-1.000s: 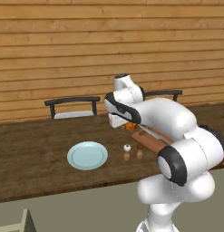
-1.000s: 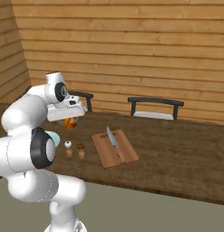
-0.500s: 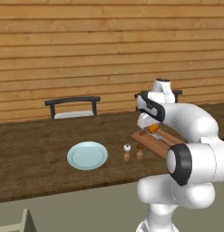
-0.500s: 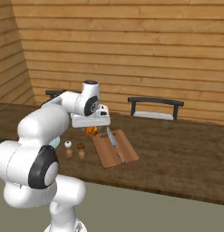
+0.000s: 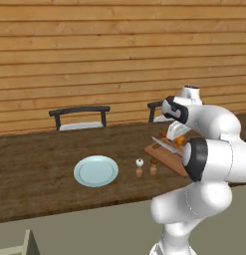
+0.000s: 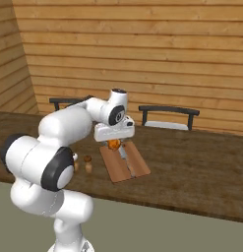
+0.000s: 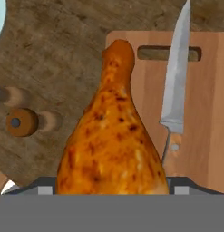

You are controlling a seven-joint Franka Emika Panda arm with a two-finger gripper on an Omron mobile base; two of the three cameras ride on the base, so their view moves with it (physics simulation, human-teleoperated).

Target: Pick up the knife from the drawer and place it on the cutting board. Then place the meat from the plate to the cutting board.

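My gripper (image 5: 177,140) is shut on the meat (image 5: 180,141), a glossy orange-brown drumstick. It hangs just above the far left part of the reddish-brown cutting board (image 5: 164,158). In the hand view the meat (image 7: 113,145) fills the space between the fingertips, with its narrow end over the board's (image 7: 208,113) left edge. The knife (image 7: 177,86) lies flat along the board to the right of the meat, apart from it. From the right base view the gripper (image 6: 113,143) and the meat (image 6: 113,144) sit over the far end of the board (image 6: 135,165), beside the knife (image 6: 127,156). The pale blue plate (image 5: 96,171) lies bare to the left.
Two tiny shakers (image 5: 139,163) (image 5: 153,162) stand on the dark wooden table (image 5: 35,169) between plate and board. Two dark chairs (image 5: 79,117) stand behind the table against the wooden wall. A pale grey-green corner of the drawer (image 5: 17,245) shows at the lower left.
The arm has swung to the right, carrying the meat from beside the shakers to above the cutting board. The knife, plate and shakers have stayed put.
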